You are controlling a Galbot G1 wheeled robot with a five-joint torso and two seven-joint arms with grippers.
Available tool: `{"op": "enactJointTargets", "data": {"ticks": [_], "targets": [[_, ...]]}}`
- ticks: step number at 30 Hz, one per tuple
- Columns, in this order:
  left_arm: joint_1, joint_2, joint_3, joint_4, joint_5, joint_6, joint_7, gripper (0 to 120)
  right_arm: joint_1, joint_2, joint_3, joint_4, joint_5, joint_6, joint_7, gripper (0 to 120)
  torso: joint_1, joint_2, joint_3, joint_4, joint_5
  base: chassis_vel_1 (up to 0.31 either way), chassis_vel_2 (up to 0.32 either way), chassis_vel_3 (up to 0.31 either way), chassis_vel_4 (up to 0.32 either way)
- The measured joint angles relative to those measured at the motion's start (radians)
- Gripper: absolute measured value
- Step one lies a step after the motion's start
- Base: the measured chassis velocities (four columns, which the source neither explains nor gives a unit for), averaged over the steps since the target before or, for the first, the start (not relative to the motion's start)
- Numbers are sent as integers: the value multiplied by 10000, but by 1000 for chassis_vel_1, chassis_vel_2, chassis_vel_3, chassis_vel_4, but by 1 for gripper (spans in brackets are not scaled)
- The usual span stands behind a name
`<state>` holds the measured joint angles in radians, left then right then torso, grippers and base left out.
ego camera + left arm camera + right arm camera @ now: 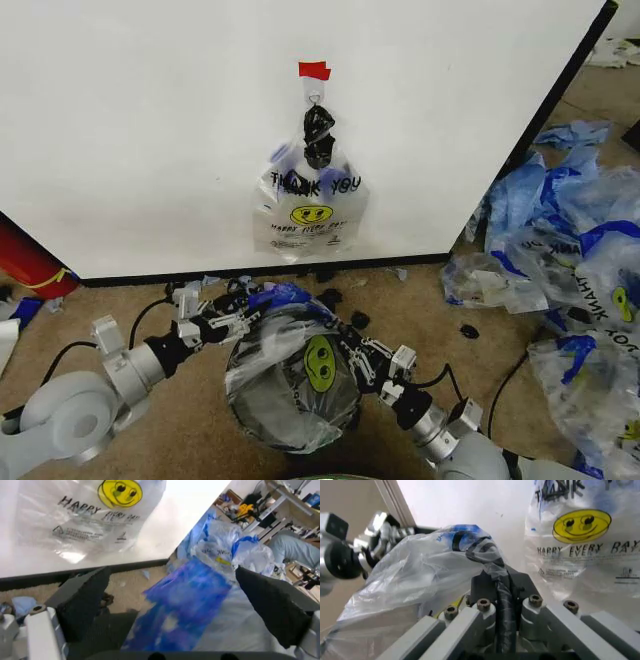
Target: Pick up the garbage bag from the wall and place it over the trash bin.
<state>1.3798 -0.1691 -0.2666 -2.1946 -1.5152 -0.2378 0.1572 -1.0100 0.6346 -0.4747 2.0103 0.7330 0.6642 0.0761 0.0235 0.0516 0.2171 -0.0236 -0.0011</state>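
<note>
Brown carpet runs up to the wall point(150, 130), where another printed bag point(308, 205) hangs from a hook under a strip of red tape point(314, 70), and a heap of loose bags point(560, 260) lies far right. Near the robot, the garbage bag point(290, 375) is draped across the top of the trash bin point(285, 420), its smiley face turned up. The left gripper point(232, 320) is at the bag's left edge with its jaws apart, blue plastic lying between the pads point(82, 602) in the left wrist view. The right gripper point(355, 362) presses at the bag's right side; its jaws are closed on the film. To seat the bag well, both edges probably need pulling outward and down past the rim evenly, without tearing the thin film or tipping the light bin.
</note>
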Motion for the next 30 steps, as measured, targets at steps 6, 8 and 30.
{"op": "enactJointTargets", "data": {"ticks": [6,8,30], "targets": [[-94,68,-22,-149,-459,44,-1,98,114,8,-25,-106,6,27,-28,1,0,0,0,0,0,0,0,0,0],[-88,84,-22,-171,-555,70,-5,98,127,8,-29,-105,10,27,-28,1,0,0,0,0,0,0,0,0,0],[-302,253,-18,-176,-3031,1077,99,82,231,20,30,-51,59,38,-56,1,0,0,0,1,0,0,0,0,0]]}}
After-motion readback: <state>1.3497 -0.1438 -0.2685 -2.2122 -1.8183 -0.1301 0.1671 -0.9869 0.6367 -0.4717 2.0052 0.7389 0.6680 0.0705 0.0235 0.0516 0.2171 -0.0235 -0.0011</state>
